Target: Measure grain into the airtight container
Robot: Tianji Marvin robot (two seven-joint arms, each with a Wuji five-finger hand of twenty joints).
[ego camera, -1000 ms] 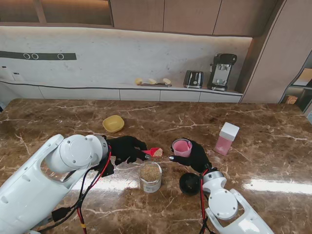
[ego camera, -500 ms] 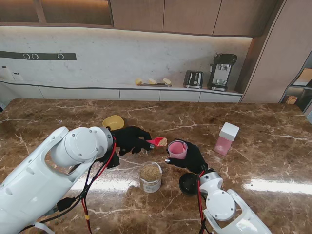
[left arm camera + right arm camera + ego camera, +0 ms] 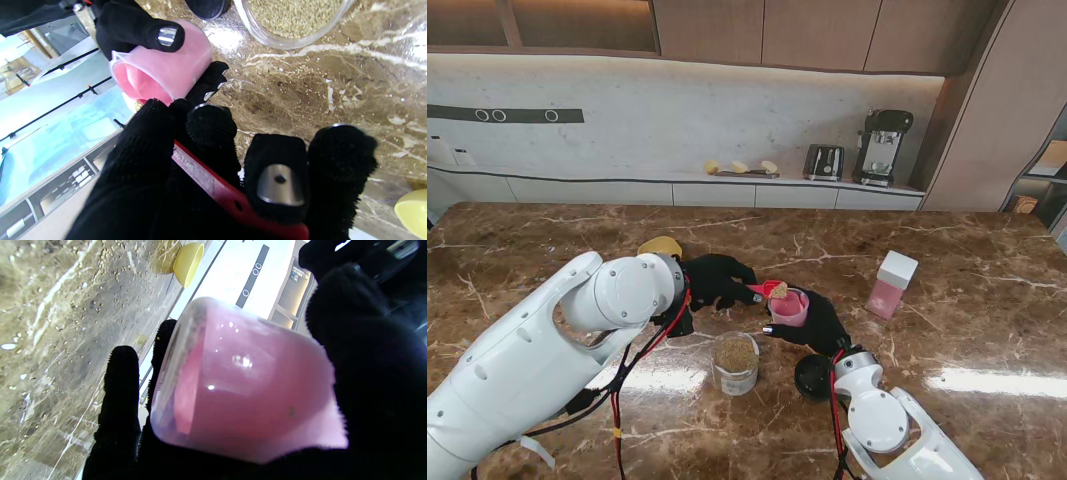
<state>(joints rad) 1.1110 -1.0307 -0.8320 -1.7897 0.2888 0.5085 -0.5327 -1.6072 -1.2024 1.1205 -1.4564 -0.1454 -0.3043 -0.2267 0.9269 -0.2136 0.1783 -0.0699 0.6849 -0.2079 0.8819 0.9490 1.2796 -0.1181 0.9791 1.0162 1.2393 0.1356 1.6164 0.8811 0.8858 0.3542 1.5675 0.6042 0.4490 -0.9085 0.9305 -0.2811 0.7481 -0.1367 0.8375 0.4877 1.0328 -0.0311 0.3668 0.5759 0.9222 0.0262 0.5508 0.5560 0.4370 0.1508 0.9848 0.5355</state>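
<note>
Just then the left hand (image 3: pixel 717 282) gripped a red scoop (image 3: pixel 767 290) heaped with grain, its bowl at the rim of the pink cup (image 3: pixel 789 307) clasped in the right hand (image 3: pixel 820 324). Nearer me on the counter (image 3: pixel 967 300) stood the grain jar (image 3: pixel 736 362).

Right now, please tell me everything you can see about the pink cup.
The pink cup is small, of translucent plastic, with a thin rim and a little pouring lip. The right hand holds it off the table, black-gloved fingers wrapped around its wall, its mouth tilted toward the red spoon. That spoon, heaped with grain and held by the left hand, sits at the cup's rim. The wrist views show no clear pile of grain inside. The glass jar of grain stands nearer to me.
</note>
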